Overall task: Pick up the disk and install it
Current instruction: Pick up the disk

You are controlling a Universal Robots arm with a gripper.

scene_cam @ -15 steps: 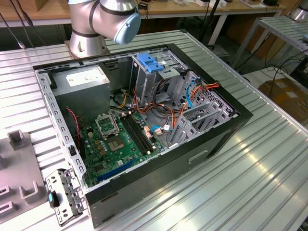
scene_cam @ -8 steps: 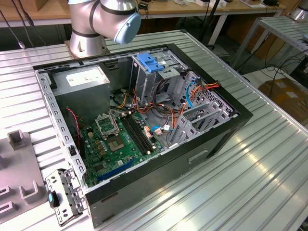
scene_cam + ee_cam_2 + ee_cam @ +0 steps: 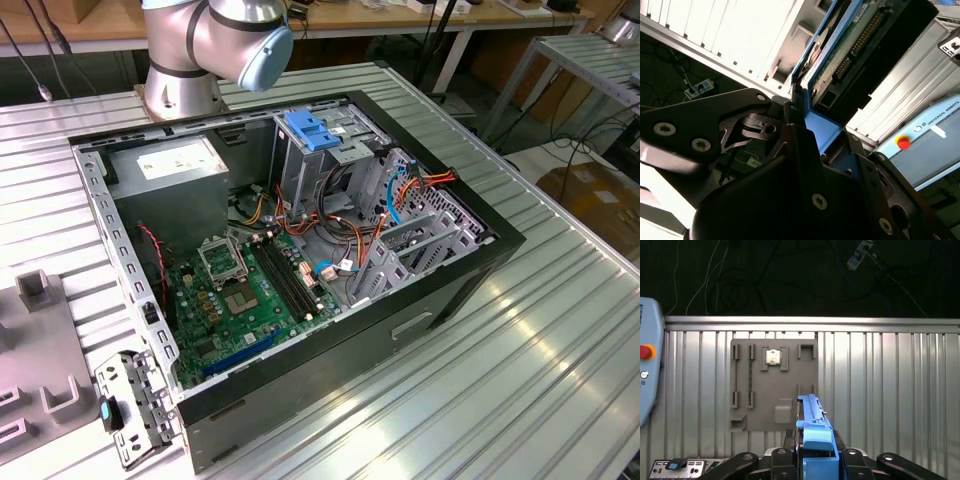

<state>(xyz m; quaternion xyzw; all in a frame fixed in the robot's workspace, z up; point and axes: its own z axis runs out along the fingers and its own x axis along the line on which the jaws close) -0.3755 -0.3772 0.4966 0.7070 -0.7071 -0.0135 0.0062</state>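
On the bench [image 3: 520, 380] a computer case [image 3: 300, 385] is lying, a fixture plate [image 3: 30, 345] to the exterior view's left — the disk [image 3: 812, 415] is sitting in the claw [image 3: 815, 452].

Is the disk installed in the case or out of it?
Out: in the first wrist view the gripper holds the disk over the ribbed table.

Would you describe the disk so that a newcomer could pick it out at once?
Find the arm's gripper, over the ribbed metal table. It is clamped on the disk, a flat dark slab in a bright blue frame. The other blue part, a slotted bracket, sits in the open computer case, not in the gripper.
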